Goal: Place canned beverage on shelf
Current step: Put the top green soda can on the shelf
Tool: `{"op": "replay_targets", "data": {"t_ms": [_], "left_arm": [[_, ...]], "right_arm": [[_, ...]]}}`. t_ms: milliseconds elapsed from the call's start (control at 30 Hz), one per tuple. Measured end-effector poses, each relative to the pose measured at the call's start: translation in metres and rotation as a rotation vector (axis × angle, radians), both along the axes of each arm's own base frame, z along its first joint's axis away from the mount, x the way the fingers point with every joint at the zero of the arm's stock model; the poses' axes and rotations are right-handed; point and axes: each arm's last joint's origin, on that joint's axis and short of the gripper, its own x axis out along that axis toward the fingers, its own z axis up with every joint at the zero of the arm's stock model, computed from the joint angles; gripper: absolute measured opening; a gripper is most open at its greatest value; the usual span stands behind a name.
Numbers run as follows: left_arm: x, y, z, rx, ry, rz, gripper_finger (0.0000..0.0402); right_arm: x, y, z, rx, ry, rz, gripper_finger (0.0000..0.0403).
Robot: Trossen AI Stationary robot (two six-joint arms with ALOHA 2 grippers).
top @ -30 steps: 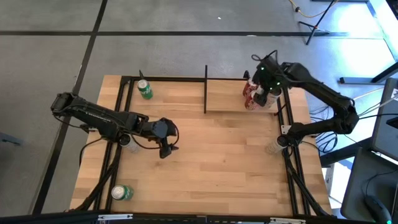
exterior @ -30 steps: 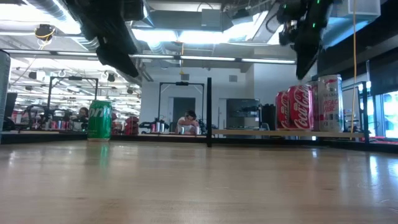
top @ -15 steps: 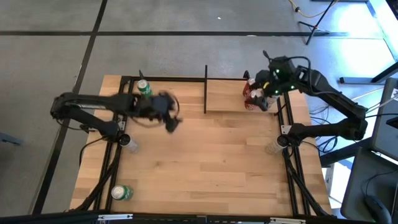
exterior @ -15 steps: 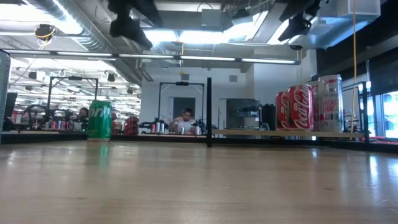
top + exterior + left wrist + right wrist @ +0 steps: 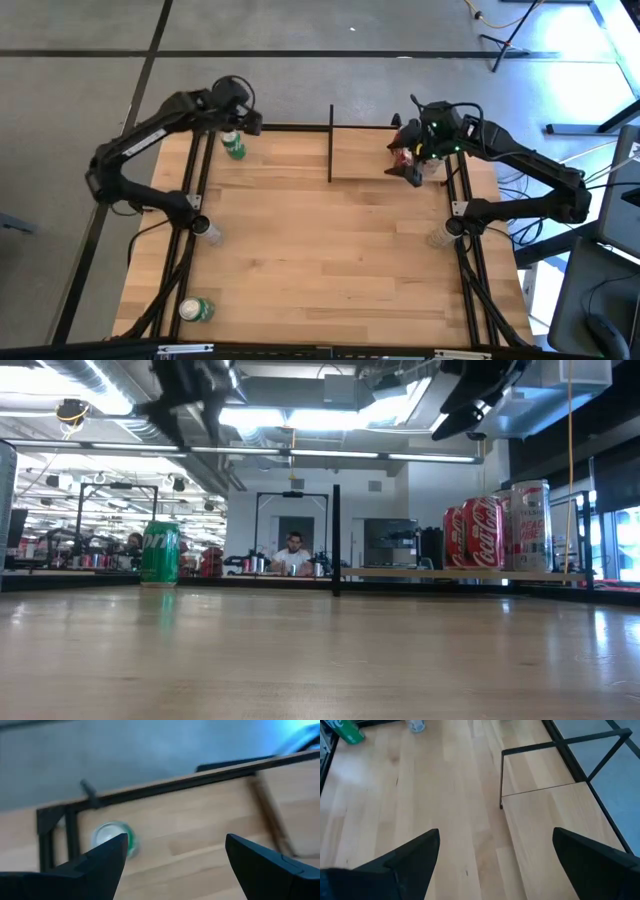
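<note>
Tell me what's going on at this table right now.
Both arms are working above a butcher-block table, moving cans to the shelf at the far right. The left gripper hangs open over a green can standing at the far left corner. The right gripper is open and empty above the shelf, where two red cans and a silver can stand. Another green can stands upright at the near left corner.
</note>
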Motion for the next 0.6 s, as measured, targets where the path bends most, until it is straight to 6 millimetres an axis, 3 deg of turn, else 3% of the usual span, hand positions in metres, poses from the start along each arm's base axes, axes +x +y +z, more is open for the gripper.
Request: {"op": "replay_targets", "data": {"t_ms": [233,600], "left_arm": [[-0.011,0.053,-0.040,-0.205,0.175,0.152,0.0331],[-0.019,0.099,-0.089,-0.441,0.262,0.211,0.0331]], "right_arm": [[0.001,0.000,-0.014,0.006,0.040,0.014,0.0376],[0.001,-0.001,-0.021,0.012,0.049,0.013,0.0376]]}}
